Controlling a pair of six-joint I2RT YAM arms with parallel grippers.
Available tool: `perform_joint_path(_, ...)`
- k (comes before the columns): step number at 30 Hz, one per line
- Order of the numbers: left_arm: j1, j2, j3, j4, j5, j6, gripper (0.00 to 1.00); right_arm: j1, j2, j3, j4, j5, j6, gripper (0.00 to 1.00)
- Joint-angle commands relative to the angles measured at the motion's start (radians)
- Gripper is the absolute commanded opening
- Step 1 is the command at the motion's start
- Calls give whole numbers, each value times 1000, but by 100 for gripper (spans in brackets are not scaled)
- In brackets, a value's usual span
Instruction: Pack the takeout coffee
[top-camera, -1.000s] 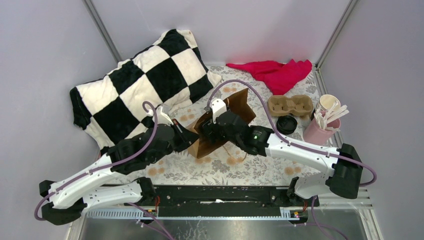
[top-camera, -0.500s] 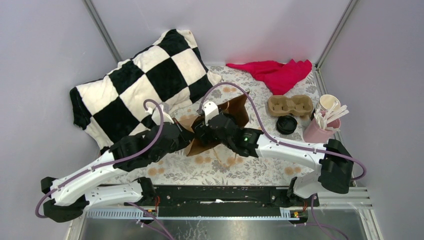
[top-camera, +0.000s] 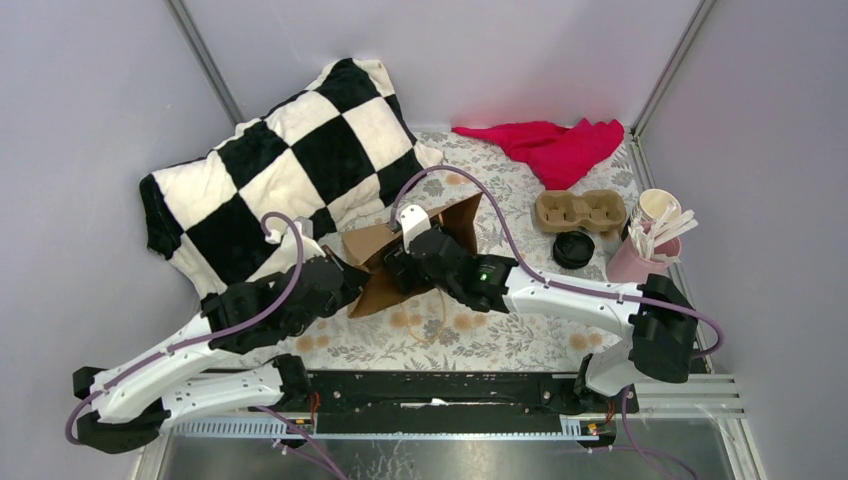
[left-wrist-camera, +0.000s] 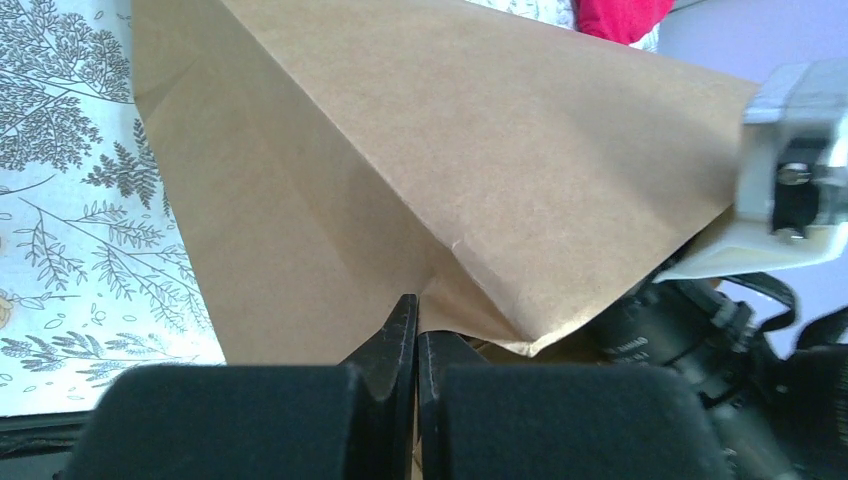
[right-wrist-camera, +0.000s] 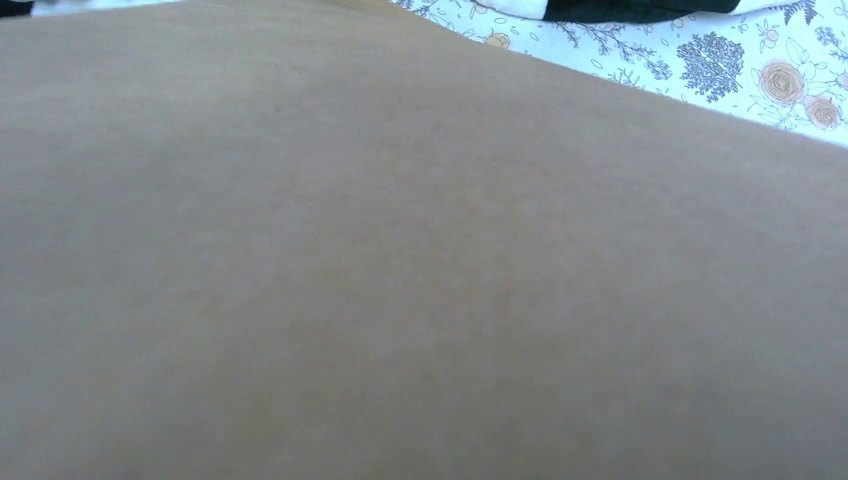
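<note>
One coffee cup (top-camera: 573, 248) stands upright; left tool (left-wrist-camera: 416, 320) pinches bag (left-wrist-camera: 400, 180); right tool (top-camera: 393, 268): cannot tell.

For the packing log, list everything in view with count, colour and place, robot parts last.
pillow: one, black and white checks, back left
cloth: one, red, back right
paper bag: one, brown, centre, between the grippers
cup carrier: one, brown cardboard, right
coffee cup: one, black with lid, in front of the carrier
white cup: one, far right
pink cup: one, far right, in front of the white cup
stirrers: several, pale wood, in the pink cup
tablecloth: one, white floral, under everything
left gripper: black, shut on the bag's edge
right gripper: black, at the bag, state hidden
</note>
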Motion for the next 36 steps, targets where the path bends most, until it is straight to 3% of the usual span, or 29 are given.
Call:
perform_joint_path(1,-1,33,-9,-57,5,13,0,0,-12,83,-48,-29,-7,76)
perform_joint_path(11,-1,-80,-82,-83,42,-60,0,0,27,124,-31,-115,-309,75)
perform_joint_path(18,-1,-72,-69,-76,21,-70,0,0,50,136,4,-201,-492,74)
perform_joint_path(30,0,1,48,-188,-27,-116,0,1,72,57,195,-209,-686,76)
perform_joint_path(36,-1,0,61,-168,-42,-89,0,1,127,53,276,-252,-747,77)
